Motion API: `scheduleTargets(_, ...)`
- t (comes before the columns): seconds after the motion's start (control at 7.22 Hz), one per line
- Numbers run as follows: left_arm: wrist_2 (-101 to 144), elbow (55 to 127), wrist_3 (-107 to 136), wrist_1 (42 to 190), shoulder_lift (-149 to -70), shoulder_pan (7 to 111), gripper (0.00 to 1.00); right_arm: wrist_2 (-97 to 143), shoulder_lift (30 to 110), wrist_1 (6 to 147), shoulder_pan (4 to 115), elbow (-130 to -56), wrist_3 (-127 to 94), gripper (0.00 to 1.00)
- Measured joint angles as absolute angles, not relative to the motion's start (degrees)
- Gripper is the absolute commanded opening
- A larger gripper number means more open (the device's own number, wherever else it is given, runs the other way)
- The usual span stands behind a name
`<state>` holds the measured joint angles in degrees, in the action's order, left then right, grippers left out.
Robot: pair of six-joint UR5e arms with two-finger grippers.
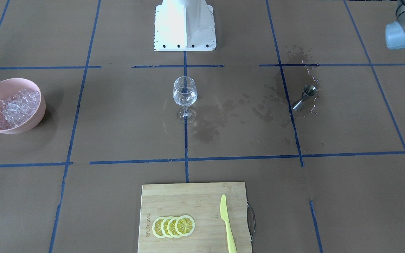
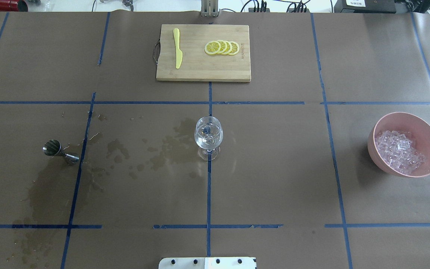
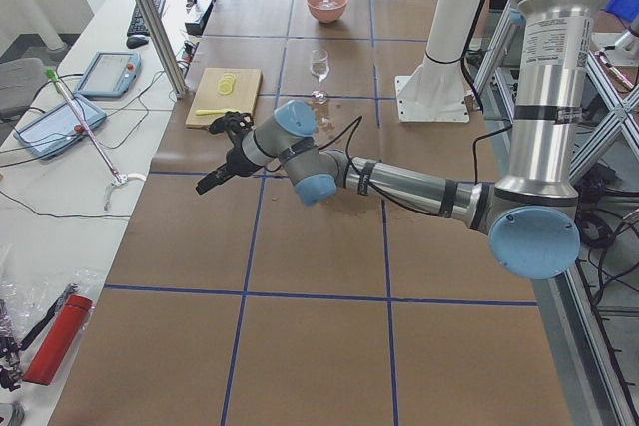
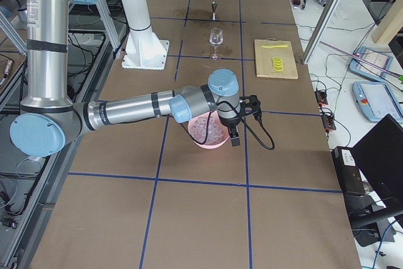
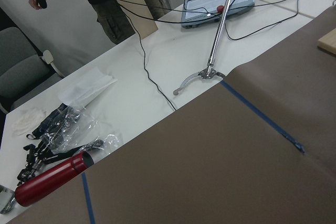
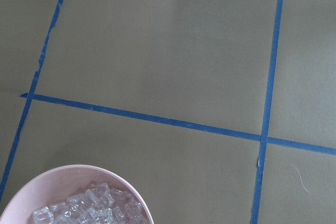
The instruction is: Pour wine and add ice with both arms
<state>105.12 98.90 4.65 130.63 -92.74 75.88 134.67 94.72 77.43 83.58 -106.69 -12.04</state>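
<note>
Biggest thing first: the table, covered in brown paper (image 2: 274,179) with blue tape lines. The wine glass (image 2: 208,136) stands upright in the middle, so everything else is placed off that.

The left arm (image 3: 399,185) stretches out high over the paper, well off to the glass's left. The left gripper (image 3: 212,183) only really shows from the side camera, so I can't tell if it's clenched or released. The right arm (image 4: 132,110) reaches out well to the glass's right, with the right gripper (image 4: 235,143) pointing down well above and to one side of the bowl. Same deal there, can't tell its state.

The wooden cutting board (image 2: 200,71) lies beyond the glass, on the side away from the robot's base. The pink bowl (image 2: 377,158) sits well to the glass's right. A steel jigger (image 2: 60,151) stands well to its left, with dark wet stains (image 2: 155,157) between the two. A yellow knife (image 2: 178,48) and a row of lemon slices (image 2: 222,47) lie on the board.

The ice (image 2: 399,151) is heaped in the bowl. The wine (image 1: 185,98) is a little clear liquid low in the glass.
</note>
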Motion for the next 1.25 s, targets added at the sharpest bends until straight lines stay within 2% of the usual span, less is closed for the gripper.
scheduleTargets(0.42,116.6,97.4,-0.9,103.0,-93.8,85.1,1.00,134.7,95.0,77.4,83.6,-106.9,-12.1,1.00)
scheduleTargets(0.83,139.0,94.9,-1.0,97.7,-84.5,91.4,1.00,135.0,95.1,77.3,83.6,-108.2,-16.0,1.00)
scheduleTargets(1.25,139.0,97.3,-1.2,97.6,-82.7,93.1,1.00,133.3,97.2,76.1,79.6,-112.4,-22.9,1.00)
